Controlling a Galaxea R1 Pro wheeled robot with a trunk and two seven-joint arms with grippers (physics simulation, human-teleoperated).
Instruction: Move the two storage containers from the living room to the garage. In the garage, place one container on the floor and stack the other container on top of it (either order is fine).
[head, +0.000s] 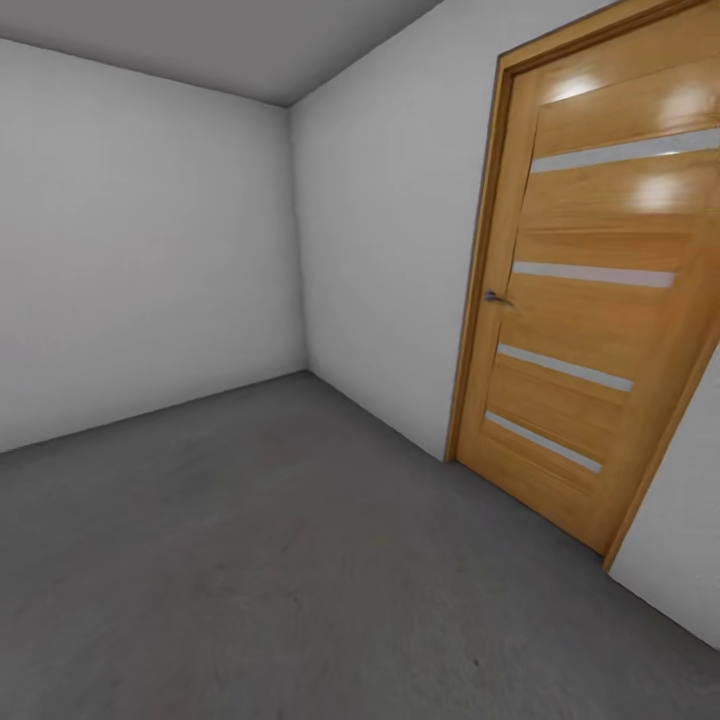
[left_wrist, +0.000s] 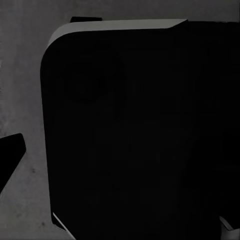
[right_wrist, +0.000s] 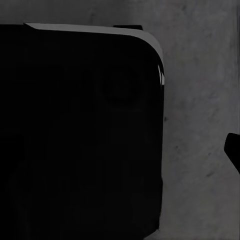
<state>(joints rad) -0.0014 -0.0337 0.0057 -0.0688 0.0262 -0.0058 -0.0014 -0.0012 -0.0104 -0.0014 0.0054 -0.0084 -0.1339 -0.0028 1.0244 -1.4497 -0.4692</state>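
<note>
I am in the garage, facing a corner where two white walls meet above the grey concrete floor (head: 250, 560). The two storage containers are out of view. In the left wrist view a black part of my own body (left_wrist: 140, 130) with a pale rim hides most of the mottled concrete (left_wrist: 22, 100). The right wrist view looks down on the same kind of black body panel (right_wrist: 80, 130) beside bare concrete (right_wrist: 200, 100).
A tan wooden door (head: 590, 300) with pale horizontal strips and a metal handle (head: 495, 297) stands shut in the right wall. White walls (head: 140, 240) close the corner at left and ahead. Concrete floor stretches from the foreground to the corner.
</note>
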